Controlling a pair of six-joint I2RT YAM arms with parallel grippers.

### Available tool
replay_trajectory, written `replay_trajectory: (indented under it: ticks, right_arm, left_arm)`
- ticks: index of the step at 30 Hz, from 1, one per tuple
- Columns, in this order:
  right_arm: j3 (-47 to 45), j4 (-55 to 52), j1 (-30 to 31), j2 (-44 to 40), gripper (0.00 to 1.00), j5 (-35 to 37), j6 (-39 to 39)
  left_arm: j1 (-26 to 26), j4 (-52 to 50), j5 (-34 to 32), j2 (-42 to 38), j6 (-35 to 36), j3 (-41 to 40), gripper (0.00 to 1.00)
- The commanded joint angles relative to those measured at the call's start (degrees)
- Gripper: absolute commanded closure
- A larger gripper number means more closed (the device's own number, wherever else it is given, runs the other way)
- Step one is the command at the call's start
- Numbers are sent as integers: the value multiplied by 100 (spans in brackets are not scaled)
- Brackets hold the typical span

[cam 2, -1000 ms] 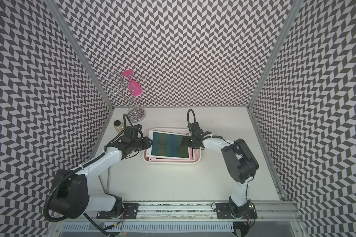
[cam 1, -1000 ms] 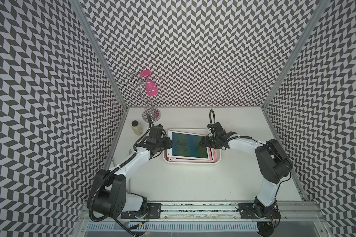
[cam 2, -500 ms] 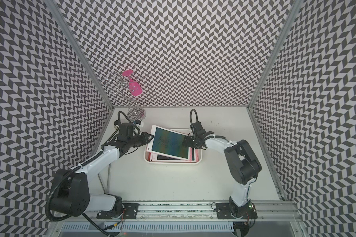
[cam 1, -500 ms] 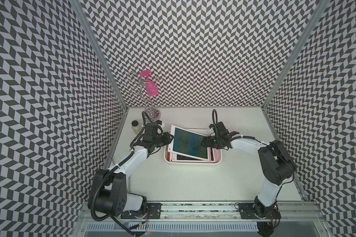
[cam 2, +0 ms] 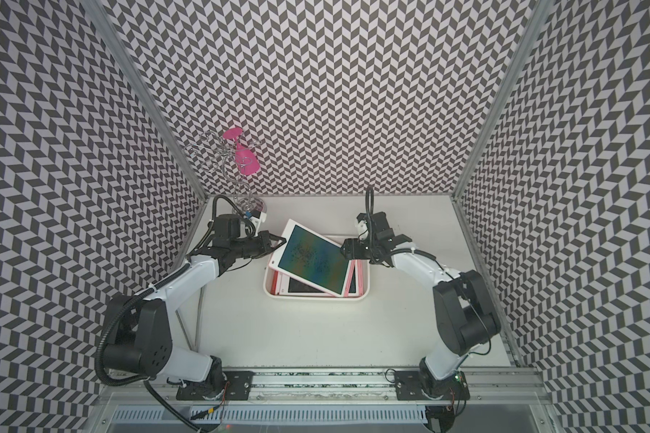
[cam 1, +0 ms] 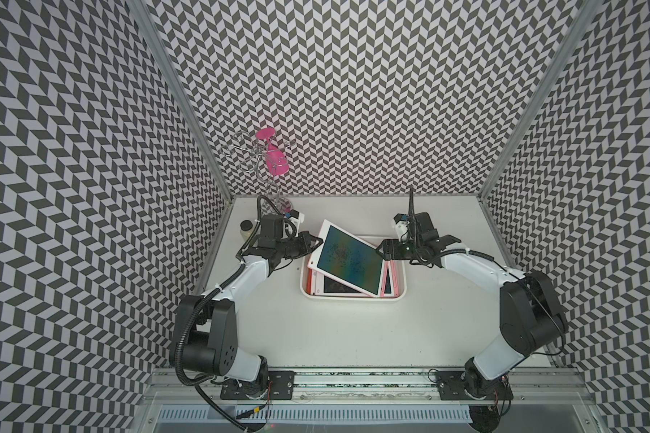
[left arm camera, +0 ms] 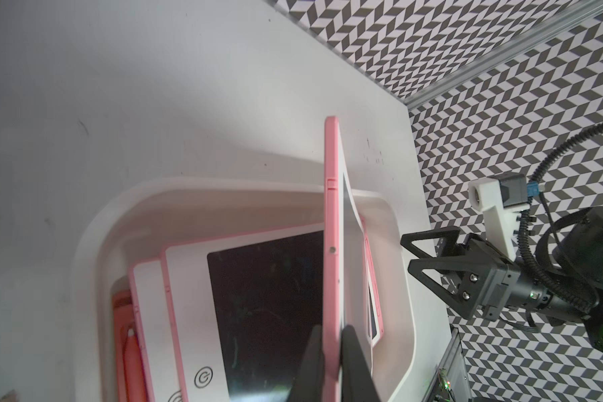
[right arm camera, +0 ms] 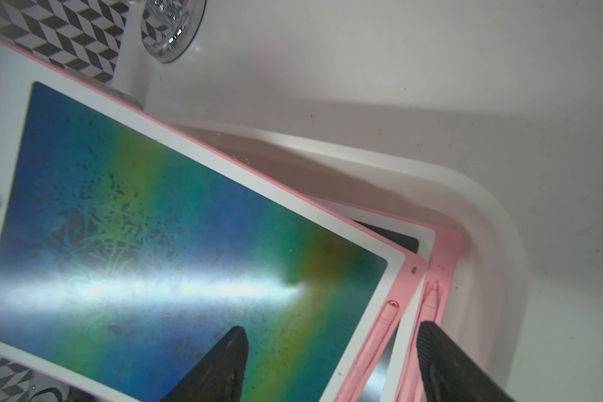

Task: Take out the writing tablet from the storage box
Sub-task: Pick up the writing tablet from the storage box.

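In both top views the tablet (cam 1: 348, 258) tilts up out of the box (cam 1: 353, 304), with its left end raised and its right end low over the box. In the left wrist view, the left gripper (left arm camera: 333, 348) is clamped on the tablet's pink edge. In the right wrist view, the right gripper (right arm camera: 331, 330) has its jaws apart, with one finger over the screen.

A robot test booth, probably in a lab: chevron-patterned walls (cam 1: 353, 93) enclose a white counter (cam 1: 334, 337) with an aluminium rail (cam 1: 353, 378).
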Motion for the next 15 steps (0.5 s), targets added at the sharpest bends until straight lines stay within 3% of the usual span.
replay_trajectory:
  ticks: [1,15]
  right_arm:
    - [-7,230,-100,-193,22,-125,-437]
    - [364,739,-552,-166,23,-1027,-695]
  left_arm:
    - [79,74,42,104,255,293,100]
    - [209,-517,853,1154,645,2560,100]
